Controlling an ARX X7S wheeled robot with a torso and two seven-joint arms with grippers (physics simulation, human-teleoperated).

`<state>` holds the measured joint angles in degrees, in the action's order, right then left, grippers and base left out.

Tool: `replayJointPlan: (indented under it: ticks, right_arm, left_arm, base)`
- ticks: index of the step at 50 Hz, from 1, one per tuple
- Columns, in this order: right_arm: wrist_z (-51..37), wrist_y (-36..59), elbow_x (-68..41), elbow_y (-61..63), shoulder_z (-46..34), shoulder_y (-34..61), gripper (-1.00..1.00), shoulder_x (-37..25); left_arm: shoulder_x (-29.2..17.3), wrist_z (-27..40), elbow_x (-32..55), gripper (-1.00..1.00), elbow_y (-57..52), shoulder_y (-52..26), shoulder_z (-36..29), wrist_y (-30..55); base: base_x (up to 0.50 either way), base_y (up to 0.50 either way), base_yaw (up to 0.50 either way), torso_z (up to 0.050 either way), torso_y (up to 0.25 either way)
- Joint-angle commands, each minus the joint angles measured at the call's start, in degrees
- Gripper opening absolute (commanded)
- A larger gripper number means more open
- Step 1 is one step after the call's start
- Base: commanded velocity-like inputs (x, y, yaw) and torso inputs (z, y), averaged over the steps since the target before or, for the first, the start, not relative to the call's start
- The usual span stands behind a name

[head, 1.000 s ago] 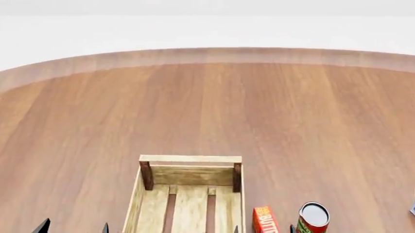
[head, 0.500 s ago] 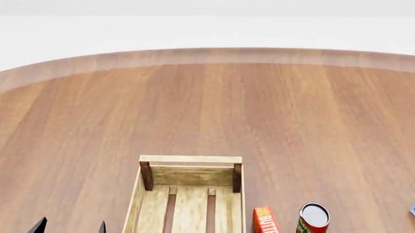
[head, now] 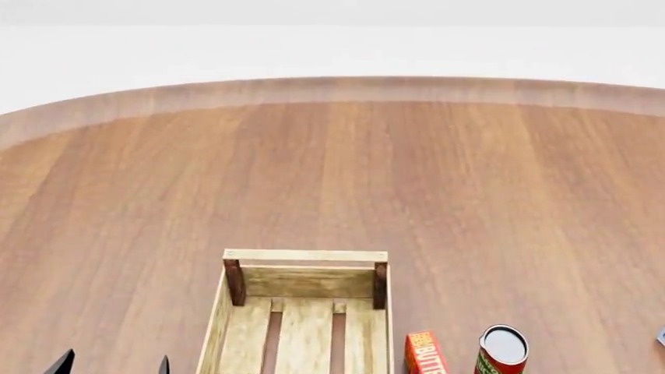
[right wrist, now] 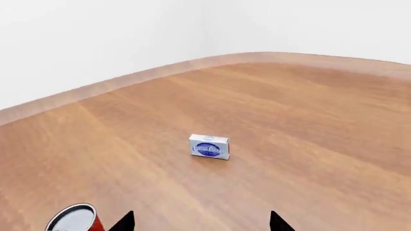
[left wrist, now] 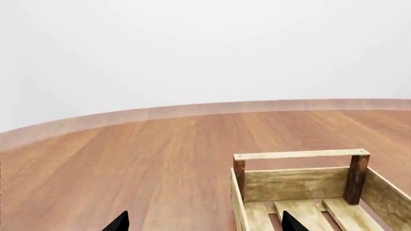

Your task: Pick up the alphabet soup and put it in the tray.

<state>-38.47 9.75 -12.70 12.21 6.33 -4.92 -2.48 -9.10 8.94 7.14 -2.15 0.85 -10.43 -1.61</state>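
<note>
The alphabet soup is the red-and-green can right of the tray. The tray [head: 304, 255], a light-wood slatted crate, sits at the near middle of the table and is cut off by the head view's lower edge. It also shows in the left wrist view [left wrist: 301, 154]. My left gripper [head: 114, 368] is open and empty, just left of the tray. In the left wrist view [left wrist: 204, 224] only its two dark tips show, one over the tray's near slats. My right gripper [right wrist: 201, 222] is open and empty over bare wood. It does not show in the head view.
The red-and-green labelled can [head: 503, 349] stands right of the tray and beside my right gripper [right wrist: 74, 219]. An orange butter box [head: 424, 354] stands between tray and can. A small blue-and-white box [right wrist: 209, 147] lies further out. The round wooden table [head: 332, 171] extends far ahead.
In the head view the left gripper's tips have slid slightly left and down. The small dark tips beside the butter box have dropped out of view. The objects have not moved.
</note>
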Motion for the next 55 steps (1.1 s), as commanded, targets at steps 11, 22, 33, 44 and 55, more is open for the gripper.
replayJointPlan:
  ticks: [11, 22, 33, 44, 55]
  right_arm:
    - [-10.72, -0.29, -6.73, 3.42, 3.28, -3.46, 1.0, 0.27]
    - [-13.12, -0.35, -10.98, 6.56, 4.46, -5.85, 1.0, -0.59]
    - [-13.71, -2.42, -12.84, 6.11, 6.08, -7.53, 1.0, -1.86]
    - [-13.74, -4.5, -13.95, 4.94, 6.92, -8.03, 1.0, -2.72]
    - [-14.15, -6.99, -15.03, 2.56, 8.89, -8.74, 1.0, -3.44]
  left_arm:
    - [-0.69, 0.83, 0.64, 1.0, -0.4, -0.15, -0.64, 0.27]
    - [-1.07, 1.09, 1.27, 1.0, -0.72, -0.07, -0.74, 0.39]
    - [-1.31, 1.48, 1.35, 1.0, -0.46, -0.24, -1.18, 0.23]
    - [-1.62, 1.82, 1.51, 1.0, -0.29, -0.21, -1.53, -0.03]
    - [-1.91, 2.25, 1.63, 1.0, -0.48, -0.19, -1.87, -0.05]
  base:
    - [0.0, 0.0, 0.0, 0.0, 0.0]
    - [0.0, 0.0, 0.0, 0.0, 0.0]
    - [0.0, 0.0, 0.0, 0.0, 0.0]
    - [0.0, 0.0, 0.0, 0.0, 0.0]
    - [0.0, 0.0, 0.0, 0.0, 0.0]
